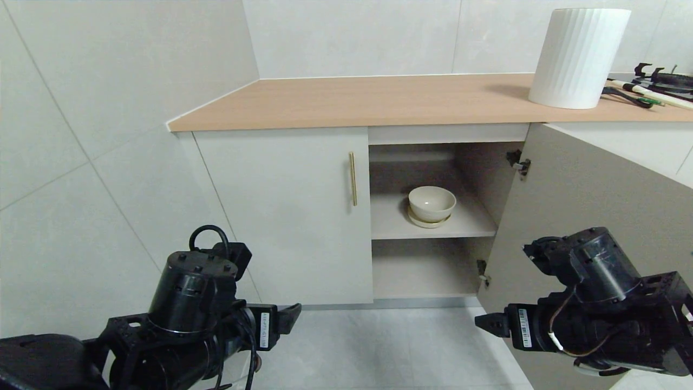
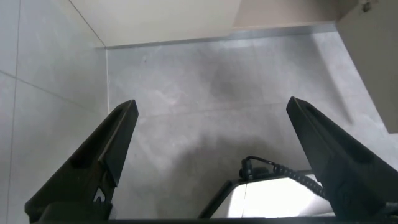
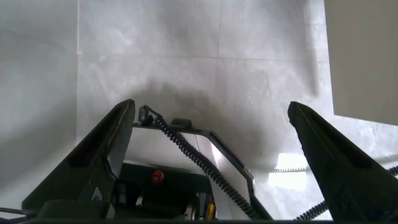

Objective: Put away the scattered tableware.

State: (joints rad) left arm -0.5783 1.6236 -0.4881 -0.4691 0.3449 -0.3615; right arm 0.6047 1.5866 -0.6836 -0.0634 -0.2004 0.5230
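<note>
One cream bowl (image 1: pixel 431 202) is sitting on a small plate (image 1: pixel 426 222) on the upper shelf (image 1: pixel 476 222) of the cabinet, whose right door (image 1: pixel 584 216) is standing open and whose left door (image 1: pixel 281 211) is sitting closed. Both arms are hanging low before the cabinet, over the tiled floor (image 2: pixel 205 74). The left gripper (image 2: pixel 211 109) is holding its jaws wide apart with nothing between them, and the right gripper (image 3: pixel 211 109) is doing likewise, empty. On the counter (image 1: pixel 352 100) a white ribbed container (image 1: pixel 578 57) is standing upright, with several utensils (image 1: pixel 649 89) lying just beside it.
</note>
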